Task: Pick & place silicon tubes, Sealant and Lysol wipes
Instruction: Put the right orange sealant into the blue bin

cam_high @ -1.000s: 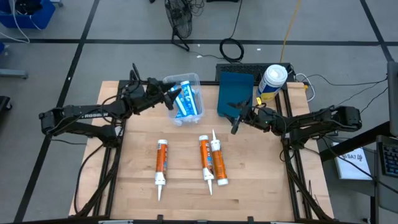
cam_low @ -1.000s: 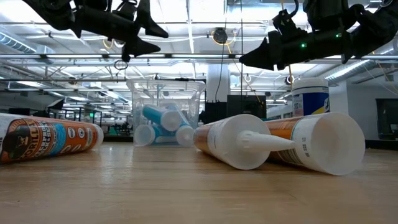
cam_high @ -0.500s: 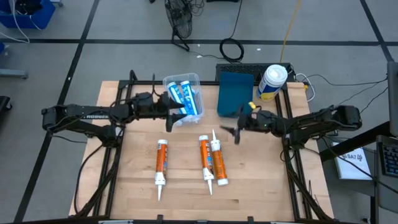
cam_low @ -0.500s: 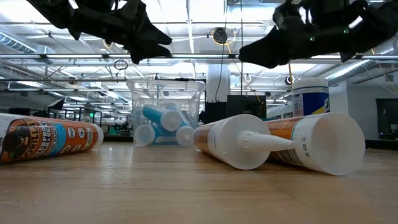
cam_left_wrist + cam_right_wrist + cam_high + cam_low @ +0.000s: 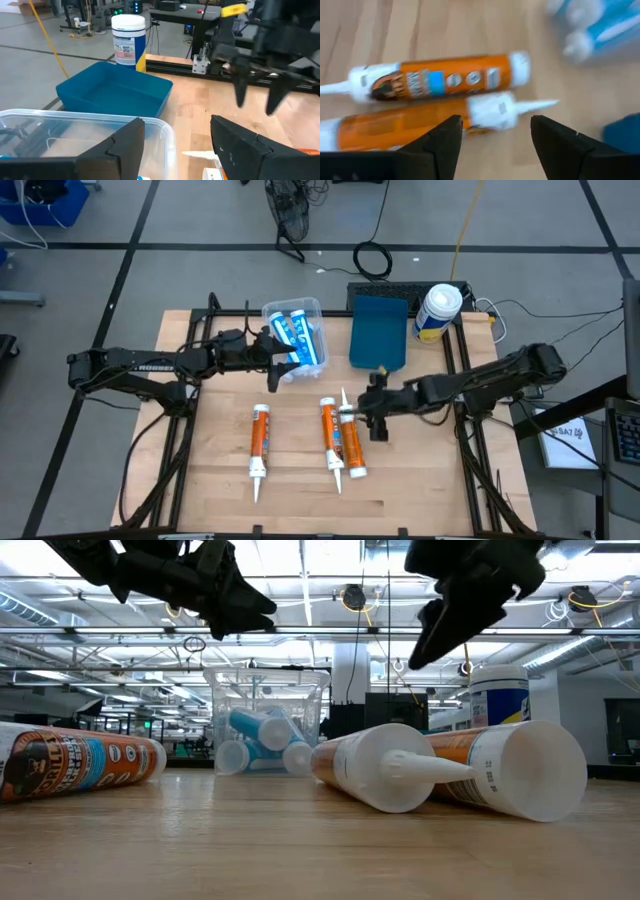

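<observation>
The right gripper (image 5: 374, 418) has swung away from the blue bin (image 5: 379, 330) and now hangs, jaws wide and empty, just beside the pair of orange sealant tubes (image 5: 341, 438) lying touching each other in front of that bin, so I judge one of them is the next pick. The left gripper (image 5: 272, 361), jaws also spread and empty, has stayed beside the clear bin (image 5: 311, 307) of blue silicone tubes (image 5: 298, 343). The Lysol wipes (image 5: 437, 313) stand upright just beside the blue bin, unpicked, and a third orange tube (image 5: 259, 441) lies farther off.
</observation>
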Robot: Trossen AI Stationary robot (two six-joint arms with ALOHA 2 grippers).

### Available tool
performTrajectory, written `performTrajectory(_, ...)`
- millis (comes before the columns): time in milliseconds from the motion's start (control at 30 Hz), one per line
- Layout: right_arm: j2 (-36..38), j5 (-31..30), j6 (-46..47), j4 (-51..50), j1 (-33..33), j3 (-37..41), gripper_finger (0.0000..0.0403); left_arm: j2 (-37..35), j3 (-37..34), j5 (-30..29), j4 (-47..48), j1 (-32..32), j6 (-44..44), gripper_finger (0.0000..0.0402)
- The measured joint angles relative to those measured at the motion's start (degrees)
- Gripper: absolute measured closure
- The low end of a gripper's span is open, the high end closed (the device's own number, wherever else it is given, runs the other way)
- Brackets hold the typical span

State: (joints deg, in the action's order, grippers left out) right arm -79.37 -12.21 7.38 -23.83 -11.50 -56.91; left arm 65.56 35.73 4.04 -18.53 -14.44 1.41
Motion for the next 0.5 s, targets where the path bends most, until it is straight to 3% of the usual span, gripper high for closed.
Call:
performTrajectory(267,-12.72,2.48,16.23,-11.77,-7.88,-13.75,0.0181,0.00,0.00,0.01,-0.72,0.00,0.11,0.0170)
performTrajectory(500,-21.15,4.96,33.59,-11.19,-6.61,-16.96,0.0170,0.00,0.00,0.01,-1.04,0.00,0.11,0.0169)
